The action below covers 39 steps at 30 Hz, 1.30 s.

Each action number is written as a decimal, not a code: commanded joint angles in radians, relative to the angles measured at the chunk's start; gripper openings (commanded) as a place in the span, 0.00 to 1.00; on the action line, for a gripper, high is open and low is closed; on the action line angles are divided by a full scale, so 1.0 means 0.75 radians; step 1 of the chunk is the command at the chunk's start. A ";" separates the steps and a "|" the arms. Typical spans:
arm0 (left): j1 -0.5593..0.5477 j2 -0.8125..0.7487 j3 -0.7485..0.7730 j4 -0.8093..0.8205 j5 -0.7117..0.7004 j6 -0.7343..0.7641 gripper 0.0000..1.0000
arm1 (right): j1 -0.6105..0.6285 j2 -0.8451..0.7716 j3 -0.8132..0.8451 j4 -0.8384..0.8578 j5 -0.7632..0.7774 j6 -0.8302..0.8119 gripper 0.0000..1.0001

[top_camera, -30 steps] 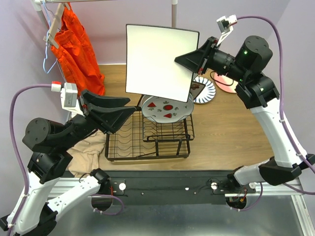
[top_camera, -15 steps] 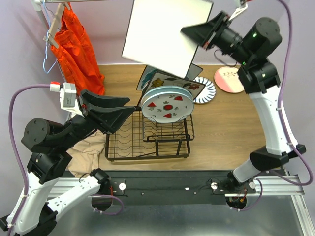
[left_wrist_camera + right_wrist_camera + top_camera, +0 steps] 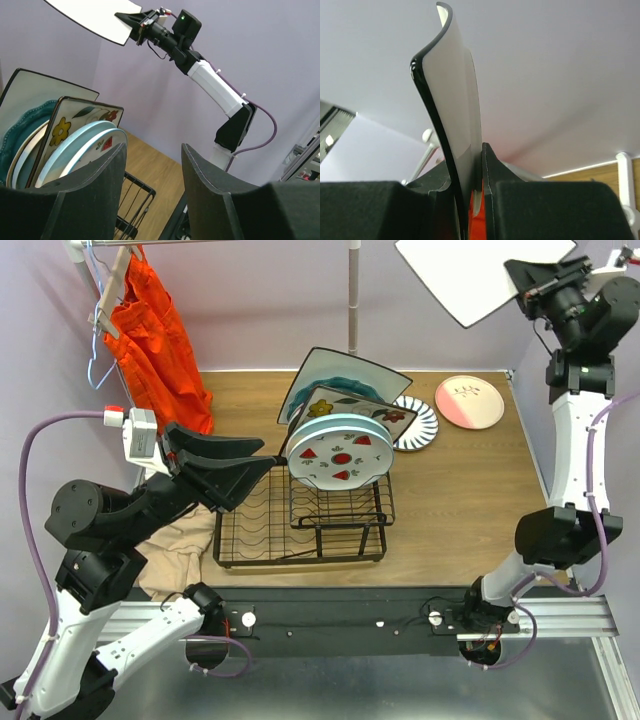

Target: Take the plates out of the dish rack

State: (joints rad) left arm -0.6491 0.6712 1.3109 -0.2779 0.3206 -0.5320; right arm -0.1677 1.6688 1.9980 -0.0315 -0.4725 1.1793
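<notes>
High at the back right, my right gripper (image 3: pixel 527 285) is shut on the edge of a white square plate (image 3: pixel 478 275), held well above the table. In the right wrist view the plate (image 3: pixel 457 95) rises edge-on from between the shut jaws of the right gripper (image 3: pixel 476 167). The black wire dish rack (image 3: pixel 300 562) stands mid-table with several plates upright in its upper tier. Frontmost is a round red-fruit plate (image 3: pixel 340 458), then a flower-print square plate (image 3: pixel 352 405). My left gripper (image 3: pixel 258 466) is open and empty, just left of the fruit plate (image 3: pixel 100 145).
A cream-pink plate (image 3: pixel 469 401) and a dark-rimmed plate (image 3: pixel 418 426) lie on the table behind and to the right of the rack. An orange garment (image 3: pixel 155 335) hangs at the back left. Beige cloth (image 3: pixel 175 550) lies left of the rack. A metal pole (image 3: pixel 353 295) stands behind.
My right arm has carried the white square plate back and to the right, from above the back of the rack to high over the back right corner. The left arm has not moved.
</notes>
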 commanded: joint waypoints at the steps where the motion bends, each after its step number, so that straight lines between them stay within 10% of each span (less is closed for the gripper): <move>1: 0.004 -0.003 -0.022 -0.006 -0.033 0.018 0.57 | -0.079 -0.232 -0.148 0.355 0.036 0.178 0.01; 26: 0.004 -0.005 -0.155 0.094 0.053 0.065 0.57 | -0.296 -0.854 -1.385 0.095 0.292 -0.190 0.01; 39: 0.004 -0.038 -0.218 0.125 0.084 0.059 0.57 | -0.421 -0.973 -1.651 -0.056 0.301 -0.429 0.01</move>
State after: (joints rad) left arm -0.6491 0.6571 1.1694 -0.2180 0.3477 -0.4942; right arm -0.4572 0.9833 0.7849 -0.1856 -0.2352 0.8936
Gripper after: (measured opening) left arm 0.568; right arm 0.242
